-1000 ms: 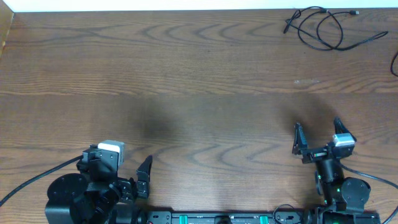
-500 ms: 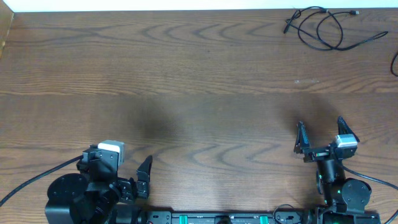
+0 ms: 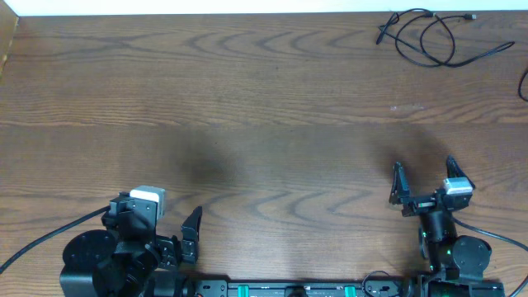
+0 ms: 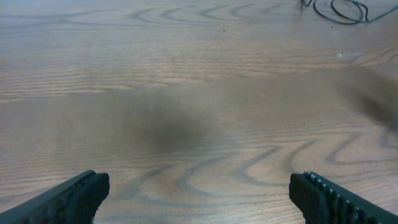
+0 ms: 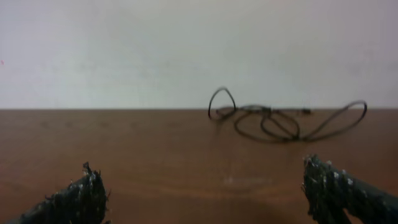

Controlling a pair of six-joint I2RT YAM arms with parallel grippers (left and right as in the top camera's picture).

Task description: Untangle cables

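The cables [image 3: 429,37] lie as a loose bundle of thin black loops at the far right of the wooden table [image 3: 264,107]. They also show at the top right of the left wrist view [image 4: 339,7] and ahead in the right wrist view [image 5: 273,121]. I cannot make out a white cord. My left gripper [image 3: 188,238] is open and empty at the front left, far from the cables; its jaws stand wide apart [image 4: 199,200]. My right gripper [image 3: 425,183] is open and empty at the front right, pointing towards the cables [image 5: 205,193].
Another thin black cord [image 3: 524,82] pokes in at the right edge. A white wall [image 5: 186,50] runs along the table's far edge. The arm bases and their thick black cables [image 3: 41,239] sit along the front edge.
My right gripper is still in about the same place. The left arm and the cables have not moved.
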